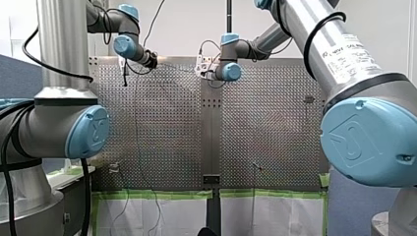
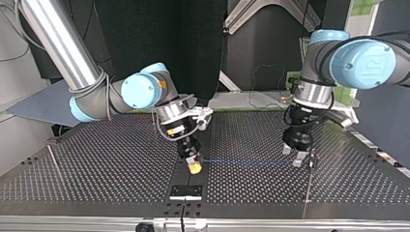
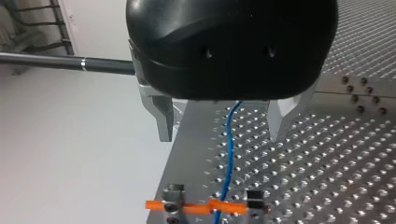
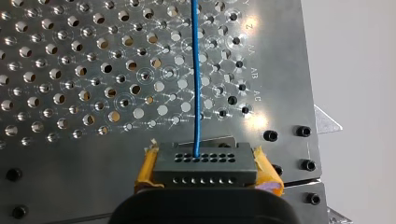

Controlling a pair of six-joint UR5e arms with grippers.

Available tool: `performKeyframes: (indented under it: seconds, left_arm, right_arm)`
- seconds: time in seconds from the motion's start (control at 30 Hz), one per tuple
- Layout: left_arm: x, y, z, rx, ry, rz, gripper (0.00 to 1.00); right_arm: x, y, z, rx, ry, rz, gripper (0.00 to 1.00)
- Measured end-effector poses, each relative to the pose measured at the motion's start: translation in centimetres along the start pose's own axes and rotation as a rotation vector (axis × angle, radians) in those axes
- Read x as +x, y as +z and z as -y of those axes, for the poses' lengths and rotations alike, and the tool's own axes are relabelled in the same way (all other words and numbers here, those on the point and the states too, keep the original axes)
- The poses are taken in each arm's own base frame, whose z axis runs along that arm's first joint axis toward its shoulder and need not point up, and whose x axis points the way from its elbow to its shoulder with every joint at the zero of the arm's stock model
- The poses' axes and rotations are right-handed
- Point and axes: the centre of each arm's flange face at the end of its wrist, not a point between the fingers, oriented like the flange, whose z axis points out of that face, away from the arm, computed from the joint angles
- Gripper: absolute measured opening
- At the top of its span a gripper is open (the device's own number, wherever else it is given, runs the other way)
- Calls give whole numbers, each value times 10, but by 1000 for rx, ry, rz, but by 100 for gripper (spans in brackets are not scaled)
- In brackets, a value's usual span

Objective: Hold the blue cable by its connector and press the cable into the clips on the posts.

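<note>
1. Cable point(image 2: 241, 163): blue and thin. In the top view it runs nearly level, just above the table point(image 2: 96, 159), from the right gripper point(image 2: 194, 165) near the table's middle to the left gripper point(image 2: 296, 155) at the view's right.
2. Right gripper: clamped on the grey connector point(image 4: 205, 164). Its yellow pads point(image 4: 267, 171) press on the connector's two sides. The cable leaves a hole in the connector's face and runs straight ahead over the perforated plate.
3. Left gripper: its metal fingers point(image 3: 162, 116) stand wide apart and hold nothing. The cable passes between them and touches neither.
4. Posts point(image 3: 254, 199): two small posts stand ahead of the left gripper, joined by an orange clip point(image 3: 196, 206). The cable crosses the clip between the posts. Whether it is seated in the clip cannot be told.
</note>
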Motion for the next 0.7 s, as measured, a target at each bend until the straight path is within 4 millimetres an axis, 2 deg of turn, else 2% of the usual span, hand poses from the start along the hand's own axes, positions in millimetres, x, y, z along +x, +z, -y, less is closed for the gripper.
performKeyframes:
  seconds: [0.13,0.37,0.7]
  left_arm:
    - [3,6,0,-5,-2,1,100]
    - [21,22,3,-12,22,-20,100]
    - [25,45,6,-42,-8,31,100]
  right_arm:
    - [0,0,0,0,0,0,0]
    - [0,0,0,-1,0,0,0]
    - [0,0,-1,-1,0,0,0]
